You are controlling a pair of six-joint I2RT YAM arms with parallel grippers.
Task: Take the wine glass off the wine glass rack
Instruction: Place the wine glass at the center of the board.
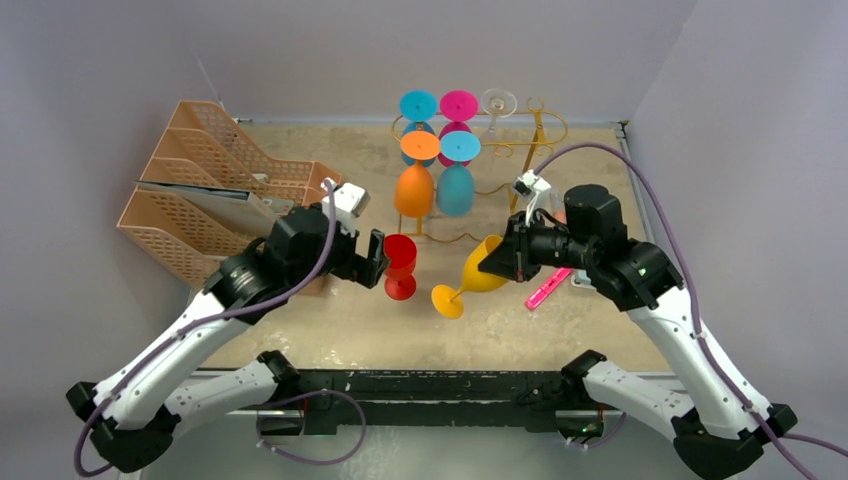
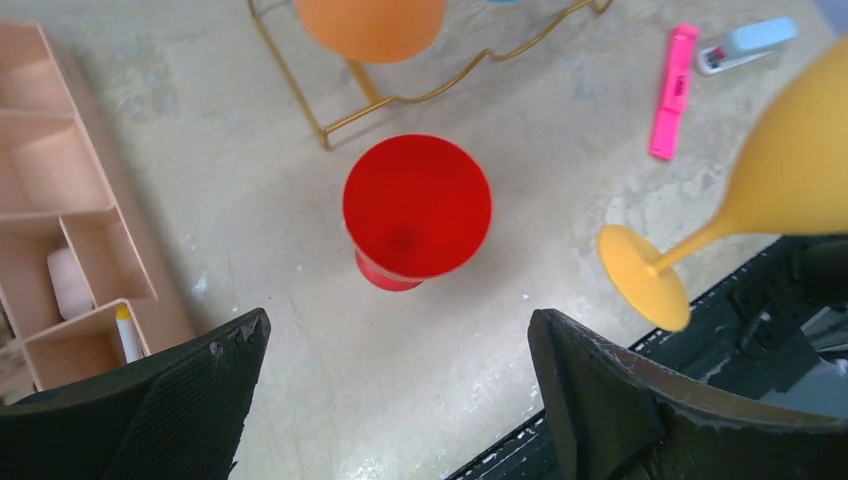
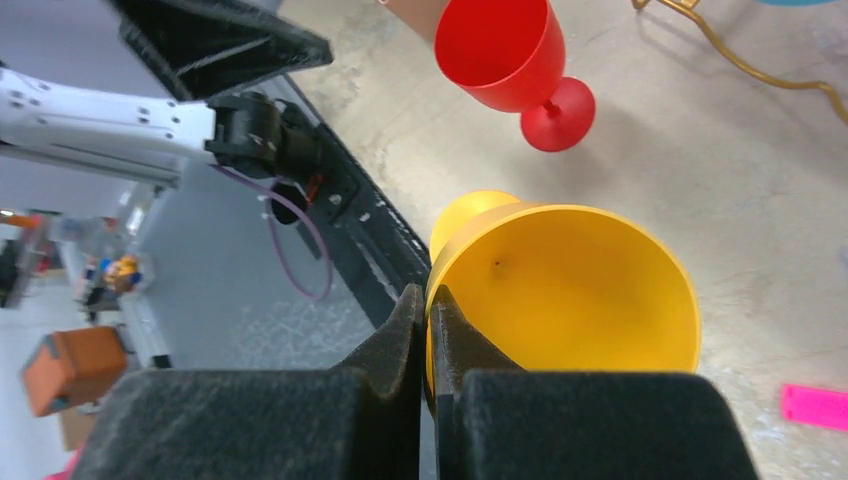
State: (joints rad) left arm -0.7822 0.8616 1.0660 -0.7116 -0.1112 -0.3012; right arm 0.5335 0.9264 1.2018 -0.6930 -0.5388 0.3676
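The gold wire wine glass rack (image 1: pixel 541 125) stands at the back of the table. Orange (image 1: pixel 414 190) and teal (image 1: pixel 455 188) glasses hang upside down on it, with more coloured glasses behind them. A red wine glass (image 1: pixel 400 262) stands upright on the table, free of the rack. My left gripper (image 1: pixel 378 258) is open beside it, and the left wrist view shows the red glass (image 2: pixel 417 205) beyond the spread fingers. My right gripper (image 3: pixel 425 292) is shut on the rim of a yellow wine glass (image 3: pixel 570 290). It holds that glass tilted above the table, foot toward the front.
Peach mesh file trays (image 1: pixel 200 190) fill the left side, close to my left arm. A pink highlighter (image 1: pixel 548 288) and a small white and blue item (image 2: pixel 748 45) lie on the table under my right arm. The table's front edge runs well in front of both glasses.
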